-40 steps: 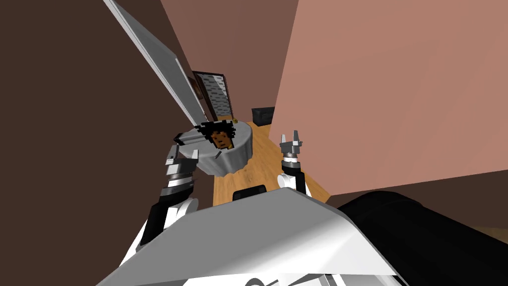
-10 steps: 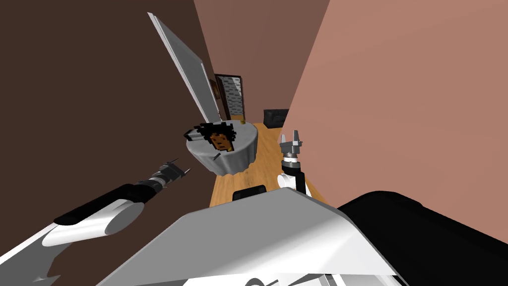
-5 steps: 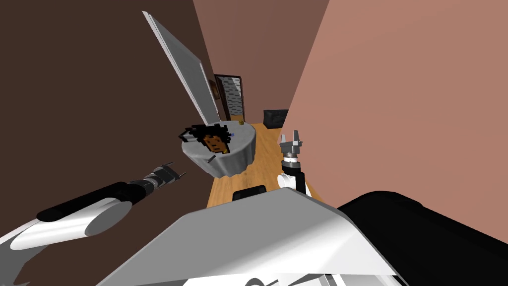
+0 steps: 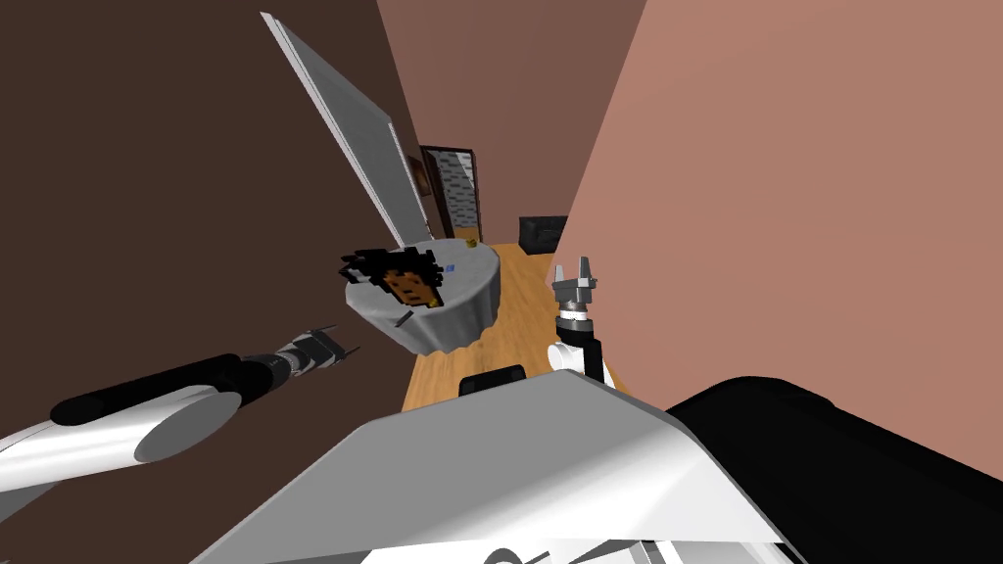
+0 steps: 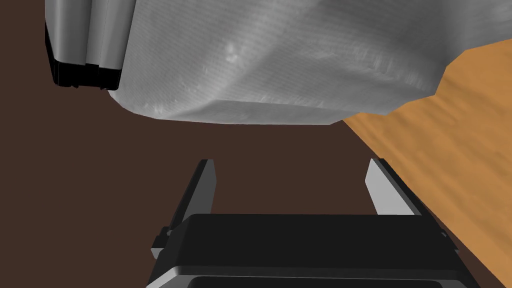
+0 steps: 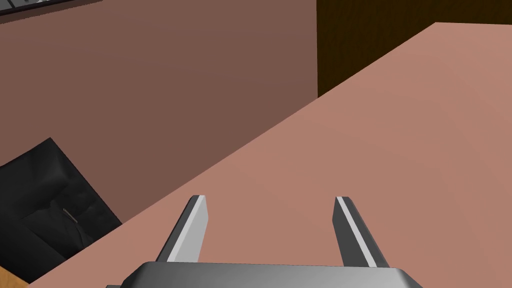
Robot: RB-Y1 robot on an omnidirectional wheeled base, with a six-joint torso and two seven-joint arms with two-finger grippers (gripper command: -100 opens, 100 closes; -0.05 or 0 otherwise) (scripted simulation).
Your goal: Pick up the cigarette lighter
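Observation:
A round table under a grey cloth (image 4: 460, 304) stands ahead on the wooden floor. On its top lie a small blue thing (image 4: 451, 267), a thin dark stick-like thing (image 4: 404, 318) near the front edge and a tiny yellow thing (image 4: 471, 241) at the back; which one is the lighter is too small to tell. My left gripper (image 4: 338, 348) is open, low and left of the table, short of the hanging cloth (image 5: 280, 60); nothing lies between its fingers (image 5: 202, 185). My right gripper (image 4: 576, 274) is held up, open and empty (image 6: 270, 205), right of the table.
A black and orange bushy thing (image 4: 397, 274) takes up the table's left half. A tall grey panel (image 4: 343, 127) leans along the dark brown wall at left. A pink wall (image 4: 784, 196) is close on the right. Wooden floor (image 4: 519, 323) runs past the table towards a black box (image 4: 542, 232).
Over four seconds my left arm has swung out to the left and stretched low towards the table's side. My view has turned a little, shifting the grey panel rightwards. The right arm has stayed still.

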